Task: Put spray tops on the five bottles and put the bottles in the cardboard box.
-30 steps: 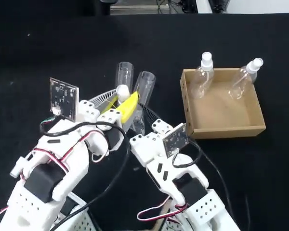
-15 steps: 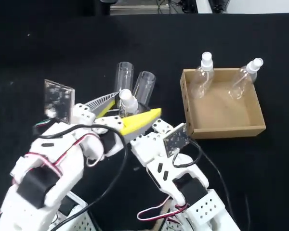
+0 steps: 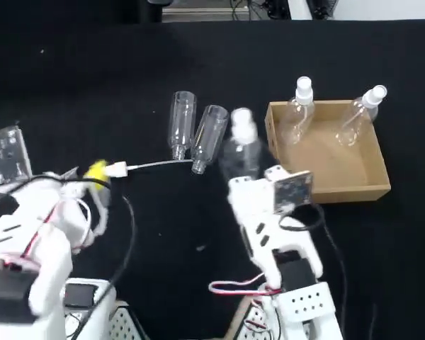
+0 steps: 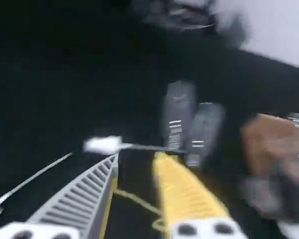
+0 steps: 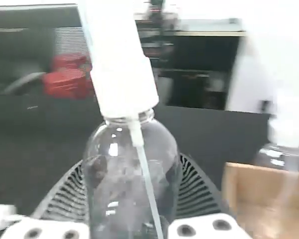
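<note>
Clear, glossy plastic bottles point(image 3: 295, 122) with smooth white plastic spray tops point(image 3: 304, 86); a matt brown cardboard box point(image 3: 333, 193) — all on a matt black cloth bench point(image 3: 78, 78).

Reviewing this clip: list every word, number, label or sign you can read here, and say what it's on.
No text is readable.
Capless bottle farther from the box: pale stripes, too blurred to read.
Capless bottle nearer the box: the same.
Circuit board on the right arm: any print is too small.
Cardboard box: plain walls, no print visible.
Bottle in the right end effector: clear, no label visible.
</note>
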`<act>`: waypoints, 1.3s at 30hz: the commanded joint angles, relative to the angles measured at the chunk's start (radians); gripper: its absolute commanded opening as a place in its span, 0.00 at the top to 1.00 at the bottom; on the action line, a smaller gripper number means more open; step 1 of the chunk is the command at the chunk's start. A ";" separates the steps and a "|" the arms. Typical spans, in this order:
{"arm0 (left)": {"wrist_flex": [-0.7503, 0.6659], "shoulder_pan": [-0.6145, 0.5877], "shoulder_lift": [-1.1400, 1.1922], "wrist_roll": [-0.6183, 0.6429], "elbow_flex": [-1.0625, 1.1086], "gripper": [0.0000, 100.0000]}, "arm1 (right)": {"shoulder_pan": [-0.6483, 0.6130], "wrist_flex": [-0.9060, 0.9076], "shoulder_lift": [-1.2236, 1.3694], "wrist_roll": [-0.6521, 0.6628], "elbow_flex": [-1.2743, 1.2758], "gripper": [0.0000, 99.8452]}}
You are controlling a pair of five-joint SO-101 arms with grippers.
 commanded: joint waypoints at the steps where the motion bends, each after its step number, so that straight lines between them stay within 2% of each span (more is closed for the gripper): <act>1: -0.057 -0.163 -0.003 -0.002 0.185 0.96 | 0.083 0.058 -0.022 0.003 -0.047 0.99; 5: -0.164 -0.174 -0.003 -0.002 0.401 0.96 | 0.087 0.155 -0.022 0.002 -0.081 0.99; 13: -0.399 -0.173 -0.003 -0.002 0.776 0.96 | 0.091 0.160 -0.022 -0.002 -0.082 0.99; 21: -0.646 -0.180 -0.003 -0.002 1.049 0.96 | 0.091 0.158 -0.022 -0.002 -0.084 0.99; 24: -0.663 -0.182 -0.003 0.002 1.116 0.96 | 0.091 0.158 -0.022 0.000 -0.084 0.99; 39: -0.669 -0.179 -0.005 0.006 1.115 0.96 | 0.091 0.158 -0.022 -0.002 -0.090 0.99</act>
